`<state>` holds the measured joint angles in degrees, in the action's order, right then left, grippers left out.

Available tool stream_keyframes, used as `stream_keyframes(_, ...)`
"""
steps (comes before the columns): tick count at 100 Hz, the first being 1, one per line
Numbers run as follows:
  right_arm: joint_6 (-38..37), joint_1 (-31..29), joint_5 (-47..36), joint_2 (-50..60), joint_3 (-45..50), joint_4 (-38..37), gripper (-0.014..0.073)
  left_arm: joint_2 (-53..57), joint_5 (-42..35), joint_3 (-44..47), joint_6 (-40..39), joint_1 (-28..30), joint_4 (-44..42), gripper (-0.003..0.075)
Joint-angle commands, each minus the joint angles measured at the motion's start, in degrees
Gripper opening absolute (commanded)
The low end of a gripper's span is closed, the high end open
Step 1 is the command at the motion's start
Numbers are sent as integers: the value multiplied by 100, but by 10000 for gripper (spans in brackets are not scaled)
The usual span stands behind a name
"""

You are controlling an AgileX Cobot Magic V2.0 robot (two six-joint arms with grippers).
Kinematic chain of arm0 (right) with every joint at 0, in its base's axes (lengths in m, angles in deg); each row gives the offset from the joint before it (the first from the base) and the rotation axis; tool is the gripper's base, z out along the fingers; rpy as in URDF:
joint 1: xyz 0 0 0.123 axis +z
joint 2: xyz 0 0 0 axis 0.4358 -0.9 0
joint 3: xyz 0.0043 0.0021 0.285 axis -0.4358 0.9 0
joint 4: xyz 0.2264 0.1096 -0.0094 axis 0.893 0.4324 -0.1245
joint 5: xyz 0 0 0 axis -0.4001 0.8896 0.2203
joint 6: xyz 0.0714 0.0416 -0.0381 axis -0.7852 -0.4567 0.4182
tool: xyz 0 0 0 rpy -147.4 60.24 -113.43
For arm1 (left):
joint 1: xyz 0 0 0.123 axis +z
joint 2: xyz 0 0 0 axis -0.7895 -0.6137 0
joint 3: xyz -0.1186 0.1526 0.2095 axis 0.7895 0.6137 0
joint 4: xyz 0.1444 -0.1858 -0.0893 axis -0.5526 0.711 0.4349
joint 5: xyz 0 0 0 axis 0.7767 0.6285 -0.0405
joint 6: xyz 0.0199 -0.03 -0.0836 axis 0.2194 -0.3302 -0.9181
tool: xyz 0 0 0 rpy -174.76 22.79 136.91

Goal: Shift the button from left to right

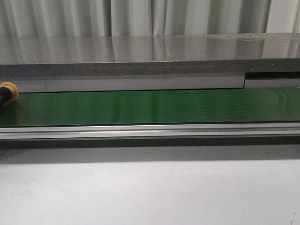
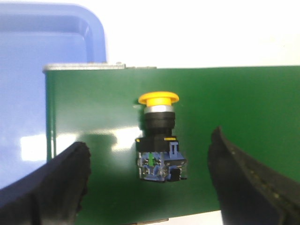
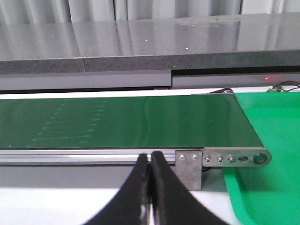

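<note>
The button has a yellow-orange cap on a black body with a blue and clear base. It lies on the green belt near the belt's left end. In the front view only its cap and part of its black body show at the far left edge. My left gripper is open above the belt, and the button's base lies between its fingers, touching neither. My right gripper is shut and empty, in front of the belt's right end.
A blue tray lies beyond the belt's left end. A green tray lies at the belt's right end. A grey ledge runs behind the belt, and an aluminium rail runs along its front.
</note>
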<state>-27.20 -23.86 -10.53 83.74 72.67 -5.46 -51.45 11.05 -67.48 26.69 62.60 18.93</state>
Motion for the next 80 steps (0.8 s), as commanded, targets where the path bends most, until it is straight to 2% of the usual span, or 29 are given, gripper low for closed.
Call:
stream_keyframes(1,21,-23,-497,117,-91,-47,-67,544,-416,-4,102,-117,218,509)
stream_keyframes(19,21,-23,-497,117,-91,-47,-67,1325,-1161,641,291,-583,218,509)
stream_keyframes(49,21,-23,-497,117,-91,-47,-67,3243,-3058,2390,343,-1353,115,509)
stream_keyframes(80,21,-23,-497,117,-91,-47,-67,5362,-3689,4035,343,-1384,115,510)
